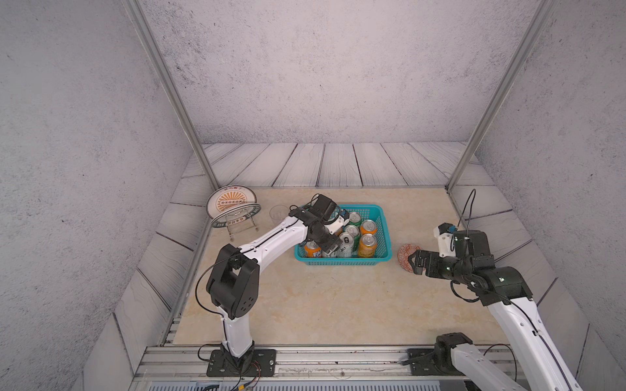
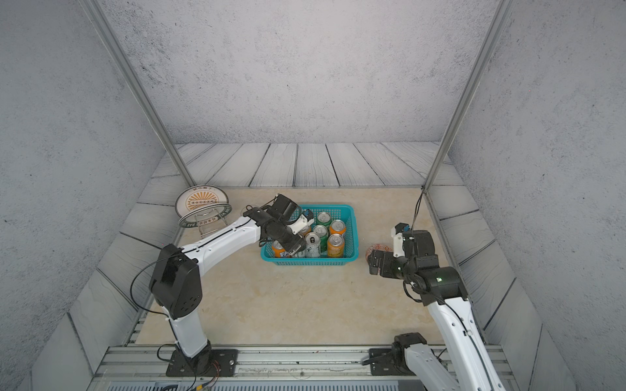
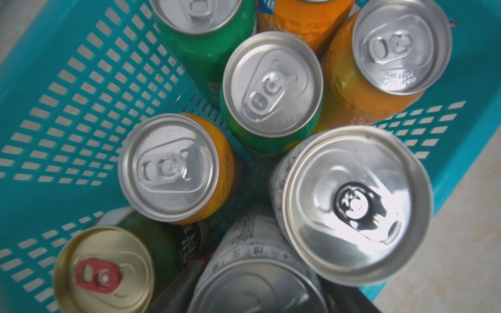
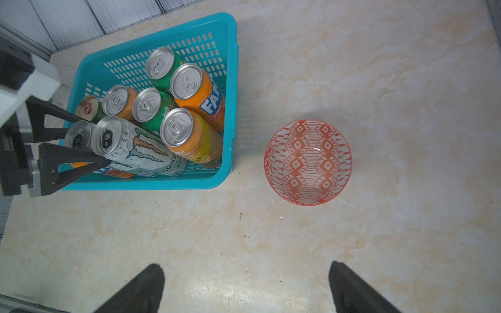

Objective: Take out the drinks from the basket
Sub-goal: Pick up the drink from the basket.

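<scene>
The turquoise basket (image 1: 338, 262) (image 4: 229, 108) stands mid-table and holds several upright drinks: orange cans (image 1: 368, 227) (image 4: 187, 81), green cans (image 3: 272, 84), a gold-topped can (image 3: 104, 271) and two tall silver-white cans. My left gripper (image 1: 331, 250) (image 3: 260, 273) reaches down into the basket's near left corner. Its dark fingers (image 4: 73, 160) press both sides of one tall silver-white can (image 4: 78, 138), which still stands in the basket. The other tall can (image 3: 357, 206) (image 1: 346, 243) leans right beside it. My right gripper (image 1: 415, 264) (image 4: 244, 271) hovers open above the table, right of the basket, holding nothing.
A small orange-patterned bowl (image 4: 306, 162) (image 1: 404, 254) sits on the table between the basket and my right gripper. A decorated plate on a wire stand (image 1: 232, 206) and a clear cup (image 1: 278, 215) stand at the back left, behind my left arm.
</scene>
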Available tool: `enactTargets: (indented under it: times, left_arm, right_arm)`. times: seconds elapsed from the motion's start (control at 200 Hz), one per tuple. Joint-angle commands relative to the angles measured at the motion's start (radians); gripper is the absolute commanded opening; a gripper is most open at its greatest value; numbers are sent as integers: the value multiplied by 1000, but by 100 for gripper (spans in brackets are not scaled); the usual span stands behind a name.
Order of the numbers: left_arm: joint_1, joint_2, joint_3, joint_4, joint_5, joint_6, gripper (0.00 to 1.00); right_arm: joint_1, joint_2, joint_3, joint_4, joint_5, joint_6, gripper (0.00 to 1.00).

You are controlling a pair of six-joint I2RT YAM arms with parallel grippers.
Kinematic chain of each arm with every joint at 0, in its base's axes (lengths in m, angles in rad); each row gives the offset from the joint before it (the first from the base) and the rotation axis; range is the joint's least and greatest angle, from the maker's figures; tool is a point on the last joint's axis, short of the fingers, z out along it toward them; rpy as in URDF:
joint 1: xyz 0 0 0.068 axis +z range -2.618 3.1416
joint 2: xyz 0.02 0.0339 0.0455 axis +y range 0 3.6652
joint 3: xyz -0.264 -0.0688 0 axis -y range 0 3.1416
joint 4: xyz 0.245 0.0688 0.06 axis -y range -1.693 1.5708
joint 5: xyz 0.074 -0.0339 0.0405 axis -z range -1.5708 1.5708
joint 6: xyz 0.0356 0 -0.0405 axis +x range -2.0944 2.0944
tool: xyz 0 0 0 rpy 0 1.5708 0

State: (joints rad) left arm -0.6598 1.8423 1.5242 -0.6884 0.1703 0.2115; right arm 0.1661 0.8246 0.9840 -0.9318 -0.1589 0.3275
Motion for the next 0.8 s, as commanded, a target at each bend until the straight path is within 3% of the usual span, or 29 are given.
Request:
enactTargets:
  times: [0.0,0.39,0.796]
  left_arm:
    - [-11,18,41,-52,-22,8,64]
    - [-13,-109,46,-75,-57,-29,50]
    - [-12,-268,68,-85,-125,-123,42]
  right_arm:
    - [-3,-12,-10,-11,19,-10,99]
    - [-2,-8,-13,-2,21,-8,99]
    - [-4,-7,-8,-4,22,-16,99]
